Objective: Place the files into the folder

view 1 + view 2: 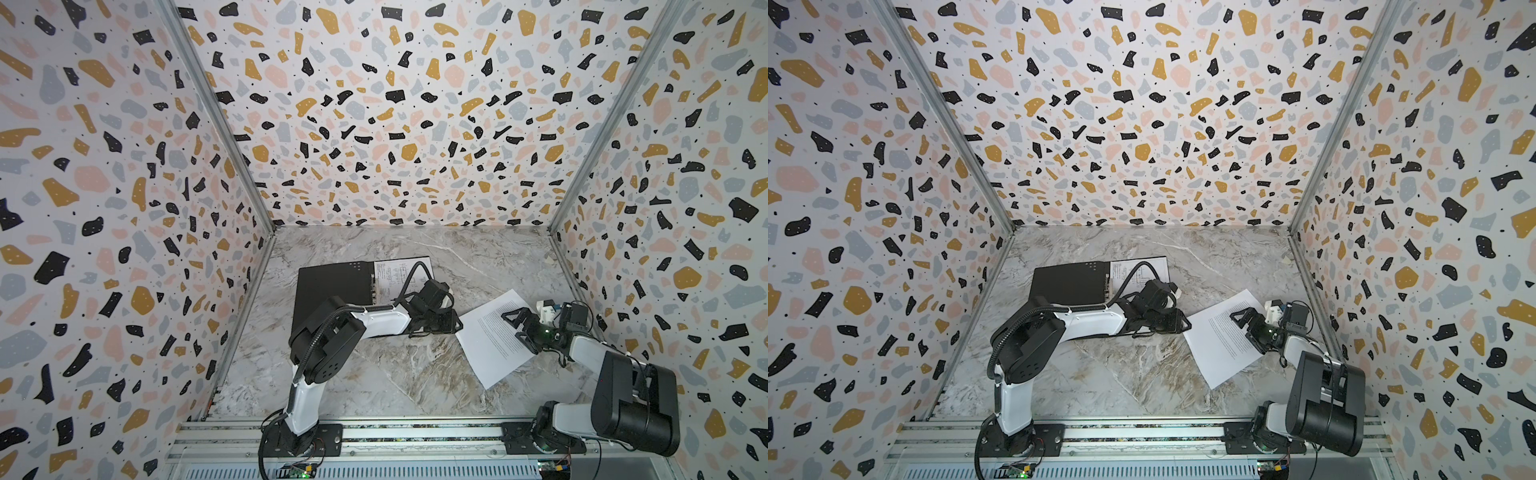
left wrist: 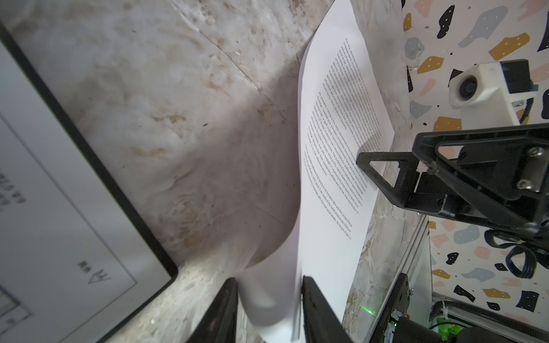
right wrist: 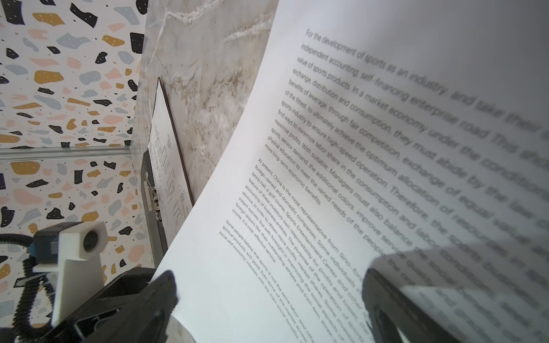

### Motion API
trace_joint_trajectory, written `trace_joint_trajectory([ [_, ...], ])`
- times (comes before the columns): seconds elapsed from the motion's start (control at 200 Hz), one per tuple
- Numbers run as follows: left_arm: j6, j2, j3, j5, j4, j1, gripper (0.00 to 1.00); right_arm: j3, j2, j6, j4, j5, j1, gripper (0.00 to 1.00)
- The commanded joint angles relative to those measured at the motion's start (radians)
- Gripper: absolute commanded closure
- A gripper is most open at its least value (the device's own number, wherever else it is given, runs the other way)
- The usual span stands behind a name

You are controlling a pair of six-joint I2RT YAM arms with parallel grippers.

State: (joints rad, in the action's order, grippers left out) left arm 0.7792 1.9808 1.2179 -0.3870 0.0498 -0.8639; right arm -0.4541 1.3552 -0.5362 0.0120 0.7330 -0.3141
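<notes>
- Left claw (image 2: 269, 308) seemingly pinches a curled corner of the text sheet (image 1: 486, 336).
- Right claw (image 1: 514, 325) gapes over that sheet.
- Left arm (image 1: 374, 322) partly hides the open folder (image 1: 332, 286) and diagram sheet (image 1: 395, 276) on the bench (image 1: 374, 374).

**Q:** State the folder's condition.
**A:** The folder (image 1: 328, 291) lies open and flat, left of centre toward the far side, with its matte black inside facing up. The diagram sheet (image 1: 386, 274) rests flat on its right half.
**Q:** And the text sheet?
**A:** The text sheet (image 1: 490, 336) lies right of the folder, turned diagonally, printed side up. Its left corner (image 2: 276, 285) is curled upward.
</notes>
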Motion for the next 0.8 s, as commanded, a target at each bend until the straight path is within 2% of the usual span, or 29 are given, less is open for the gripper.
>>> trace_joint_trajectory([
  [0.0,0.04,-0.036,-0.024,-0.029,0.087,0.005,0.62,0.05,0.061,0.019,0.143,-0.198,-0.01,0.01],
  [0.155,0.035,-0.036,-0.023,-0.024,0.08,0.006,0.57,0.044,0.057,0.025,0.15,-0.198,-0.014,0.01],
  [0.25,0.005,-0.033,-0.004,-0.002,0.032,0.005,0.51,0.039,0.05,0.027,0.157,-0.198,-0.016,0.01],
  [0.526,0.002,-0.01,0.01,-0.018,0.036,0.005,0.47,0.029,0.021,0.058,0.178,-0.13,-0.016,0.01],
  [0.796,0.056,-0.028,-0.03,-0.06,0.155,0.004,0.45,0.015,0.019,0.033,0.166,-0.099,-0.011,0.01],
])
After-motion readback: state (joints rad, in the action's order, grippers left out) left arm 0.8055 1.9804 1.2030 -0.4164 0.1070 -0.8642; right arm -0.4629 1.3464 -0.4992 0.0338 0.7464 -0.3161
